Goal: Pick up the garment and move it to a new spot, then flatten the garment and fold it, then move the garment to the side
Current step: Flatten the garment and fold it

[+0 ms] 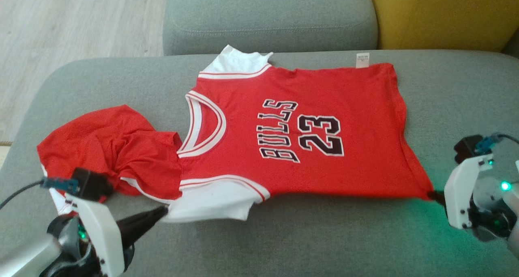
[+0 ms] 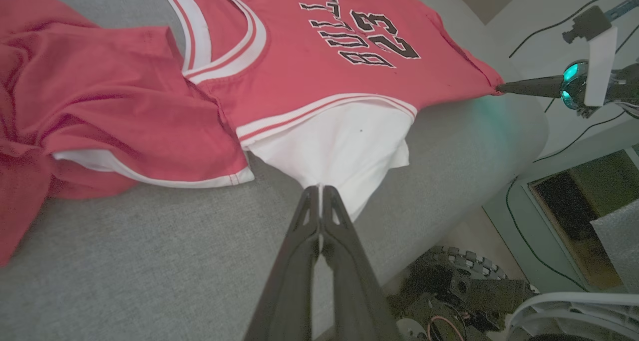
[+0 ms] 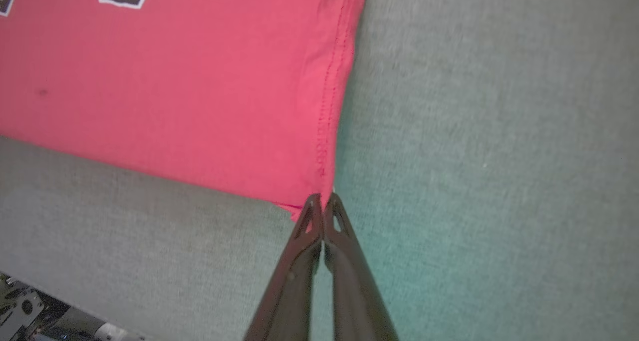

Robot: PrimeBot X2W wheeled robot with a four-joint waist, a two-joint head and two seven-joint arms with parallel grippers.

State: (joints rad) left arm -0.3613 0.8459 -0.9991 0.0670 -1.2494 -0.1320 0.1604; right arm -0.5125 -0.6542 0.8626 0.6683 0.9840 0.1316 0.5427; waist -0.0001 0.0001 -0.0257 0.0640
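Observation:
A red Bulls 23 jersey [image 1: 300, 131] with white sleeves lies spread on the grey sofa seat, its collar toward the left and its hem toward the right. A separate red garment is bunched at the left. My left gripper [image 1: 164, 211] is shut on the near white sleeve [image 2: 344, 151], pinching its edge at the fingertips [image 2: 319, 191]. At the jersey's near hem corner [image 3: 319, 181], my right gripper [image 1: 436, 195] is shut on the cloth; in the right wrist view the gripper [image 3: 323, 198] holds the stitched edge.
The grey sofa seat [image 1: 308, 244] has bare room in front of and to the right of the jersey. A grey back cushion [image 1: 267, 17] and a yellow cushion [image 1: 442, 13] stand behind. Wood floor [image 1: 61, 21] lies at the far left.

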